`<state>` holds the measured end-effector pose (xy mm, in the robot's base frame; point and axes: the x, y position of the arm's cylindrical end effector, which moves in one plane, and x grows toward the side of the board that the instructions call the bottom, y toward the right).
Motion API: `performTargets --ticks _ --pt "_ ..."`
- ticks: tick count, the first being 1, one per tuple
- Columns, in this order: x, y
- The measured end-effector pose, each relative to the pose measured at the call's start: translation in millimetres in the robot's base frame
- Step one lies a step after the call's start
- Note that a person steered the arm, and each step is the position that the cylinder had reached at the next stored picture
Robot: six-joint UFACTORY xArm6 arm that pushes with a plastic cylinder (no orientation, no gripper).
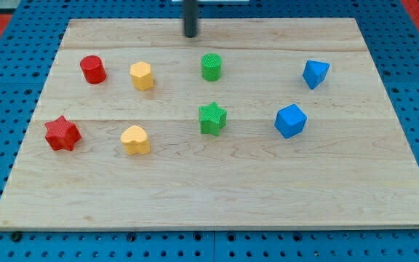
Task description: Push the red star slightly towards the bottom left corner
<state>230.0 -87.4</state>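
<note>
On the wooden board [217, 189] | red star [62, 134] at view's left edge, beside yellow heart [135, 140] | my tip [190, 35] at view's top, well apart; no claw, bare rod | judgement: circle to star's upper right, nudge briefly.

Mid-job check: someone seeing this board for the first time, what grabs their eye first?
Probably the bright blocks spread over the pale wooden board: the red star at the view's left, the green star near the middle, two blue blocks toward the right. Next, my tip at the view's top, above the green cylinder and far from the red star.
</note>
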Motion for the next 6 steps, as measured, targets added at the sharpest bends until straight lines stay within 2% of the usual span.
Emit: performTargets --ticks 1,2,3,4,6 --pt "-15 -95" --pt "-9 -167" --pt "29 -180" --pt "87 -190" --pt "159 -190"
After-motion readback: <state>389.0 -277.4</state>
